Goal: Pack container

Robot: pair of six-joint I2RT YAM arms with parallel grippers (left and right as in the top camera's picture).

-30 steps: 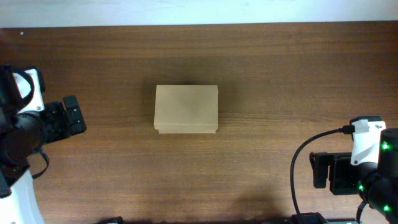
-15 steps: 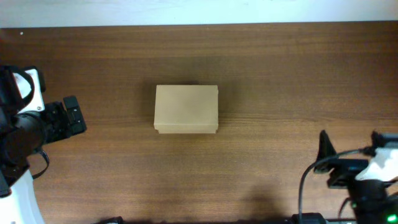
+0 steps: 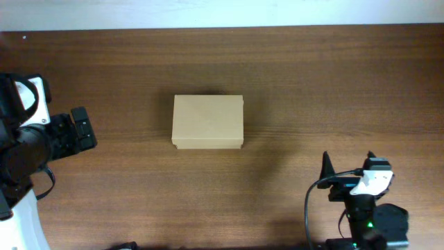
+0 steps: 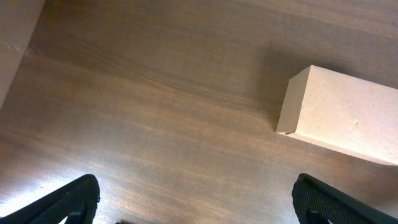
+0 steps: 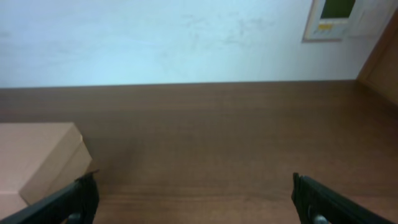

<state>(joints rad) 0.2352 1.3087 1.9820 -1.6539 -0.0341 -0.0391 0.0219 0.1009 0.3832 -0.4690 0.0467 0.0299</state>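
The right gripper (image 3: 347, 164) has swung to face the far wall, well apart from the container, jaws wide. The left gripper (image 3: 83, 130) gapes wide too.

- A dark brown wooden table (image 3: 291, 76) is seen in all three views, its grain laid from side to side in the overhead view.
- A pale strip (image 3: 222, 12) is shown along the table's far edge in the overhead view.
- A white wall (image 5: 155, 37) is seen behind the table in the right wrist view.
- A small pale panel (image 5: 333, 18) with a dark screen is mounted on that wall, cut off by the top edge.
- A brown wooden surface (image 5: 382, 56) is glimpsed just right of the panel; what it belongs to cannot be told.
- A light tan surface (image 4: 15, 37) is seen beyond the table's edge in the left wrist view.
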